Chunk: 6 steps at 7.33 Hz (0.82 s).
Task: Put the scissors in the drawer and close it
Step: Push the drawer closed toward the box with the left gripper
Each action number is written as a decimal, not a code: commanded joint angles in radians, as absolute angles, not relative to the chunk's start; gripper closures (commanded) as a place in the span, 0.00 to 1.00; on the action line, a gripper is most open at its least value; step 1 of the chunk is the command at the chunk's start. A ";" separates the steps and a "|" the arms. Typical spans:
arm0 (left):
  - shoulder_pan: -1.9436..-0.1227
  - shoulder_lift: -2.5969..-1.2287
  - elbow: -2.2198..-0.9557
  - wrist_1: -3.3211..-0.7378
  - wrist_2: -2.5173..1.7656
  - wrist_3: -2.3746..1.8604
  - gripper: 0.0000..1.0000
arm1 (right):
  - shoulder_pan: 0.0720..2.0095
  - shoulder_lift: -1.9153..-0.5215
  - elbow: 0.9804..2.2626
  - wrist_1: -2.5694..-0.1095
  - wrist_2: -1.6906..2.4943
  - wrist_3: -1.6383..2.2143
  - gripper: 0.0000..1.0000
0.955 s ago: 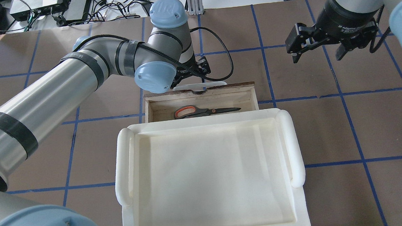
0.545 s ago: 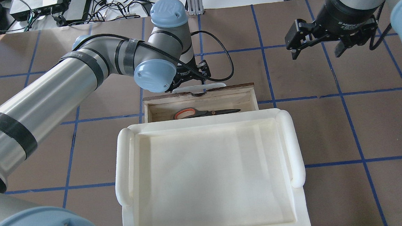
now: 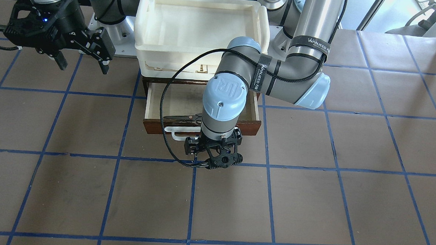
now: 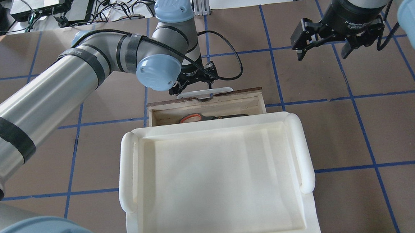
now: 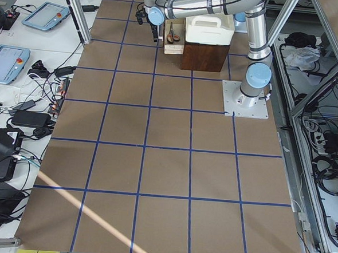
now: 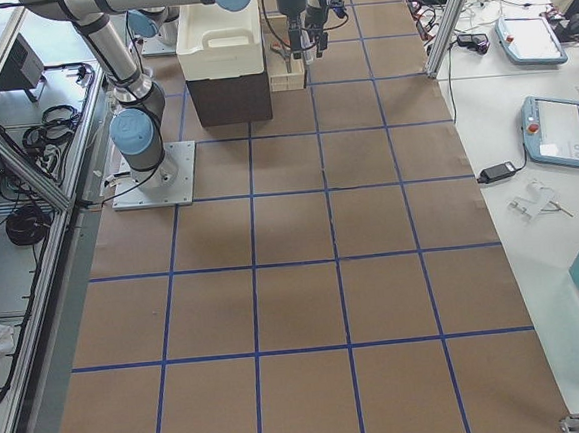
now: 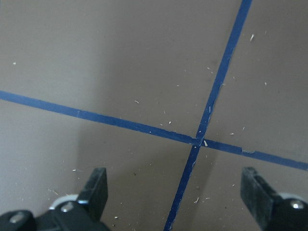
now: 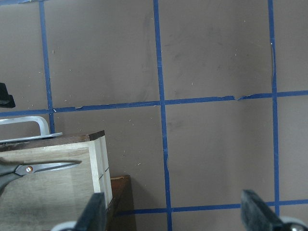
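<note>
A dark brown wooden drawer with a pale plywood interior stands partly pulled out, opening away from the robot. A small pair of scissors with grey-black handles lined in orange-red and dark metal blades lies flat inside it, close to the front wall, with the blades toward the robot's right.

A large cream plastic tray sits above on a dark wooden cabinet. From overhead its rim covers the near part of the drawer and the lower edge of the scissors.

The left gripper hangs just beyond the drawer's white bar handle, fingers spread wide and holding nothing. Its wrist camera shows only the brown table, which is crossed by blue tape lines. Whether the gripper touches the handle cannot be told. From the front, the left wrist hides the scissors' handles and part of the drawer. A black cable loops across the drawer's front.

The right gripper hovers well to the robot's right of the drawer, fingers apart and holding nothing.

A black strap on the left arm reads "WANJEED", and a blue cap carries the "UR" logo. White lettering on the right gripper's body is too small to read fully. Blue-edged tablets lie on side benches.
</note>
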<state>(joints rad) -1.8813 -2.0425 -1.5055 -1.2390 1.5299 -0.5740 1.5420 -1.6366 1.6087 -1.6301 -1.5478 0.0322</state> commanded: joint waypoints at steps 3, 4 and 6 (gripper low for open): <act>-1.884 -2.036 -1.505 -1.314 1.529 -0.574 0.00 | 1.572 -1.623 1.606 -1.626 -1.555 0.034 0.00; -1.884 -2.020 -1.505 -1.348 1.526 -0.574 0.00 | 1.575 -1.623 1.606 -1.626 -1.555 0.034 0.00; -1.885 -2.016 -1.505 -1.368 1.508 -0.574 0.00 | 1.586 -1.621 1.606 -1.626 -1.557 0.035 0.00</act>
